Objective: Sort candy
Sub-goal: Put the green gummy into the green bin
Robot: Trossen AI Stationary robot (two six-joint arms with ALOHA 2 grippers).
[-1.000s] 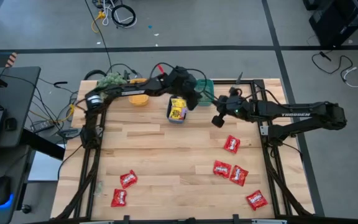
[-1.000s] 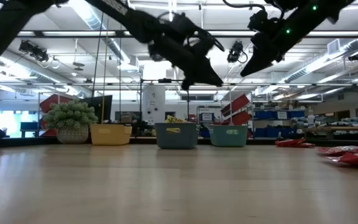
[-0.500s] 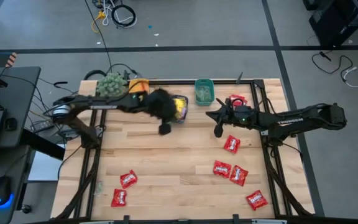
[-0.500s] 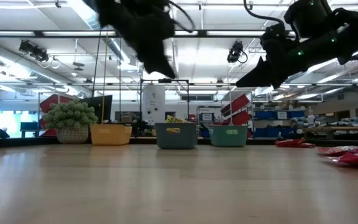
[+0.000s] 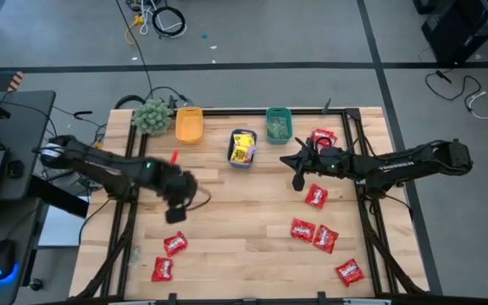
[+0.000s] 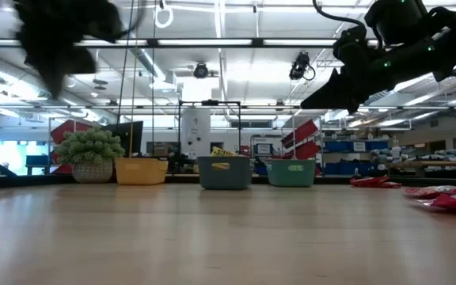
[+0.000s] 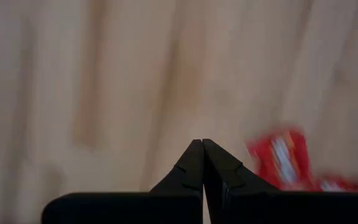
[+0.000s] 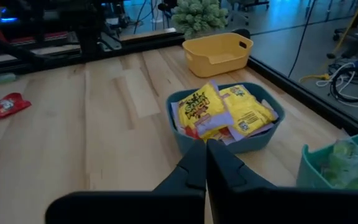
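My left gripper point(image 5: 176, 213) is shut and hovers over the near-left part of the table, above a red packet point(image 5: 174, 244); its wrist view shows that packet point(image 7: 281, 158) just beyond the shut fingertips point(image 7: 202, 144). A second red packet point(image 5: 162, 269) lies nearer the near edge. My right gripper point(image 5: 297, 180), also shut, hangs above the table point(image 6: 315, 99) near the blue bin point(image 5: 242, 148), which holds yellow packets point(image 8: 225, 111). The teal bin point(image 5: 278, 124) holds pale green candies. The orange bin point(image 5: 189, 124) stands to the left. Several red packets point(image 5: 315, 196) lie flat on the right half.
A fuzzy green plant ball point(image 5: 152, 116) stands at the far-left corner beside the orange bin. One red packet point(image 5: 323, 137) lies at the far right by the table frame. Bare wood point(image 5: 235, 212) stretches between the two groups of red packets.
My left gripper has swept from over the blue bin at the far edge toward the near-left, ending above the red packets there. My right gripper shifted slightly toward the near edge, then stayed still. The candy and bins have not moved.
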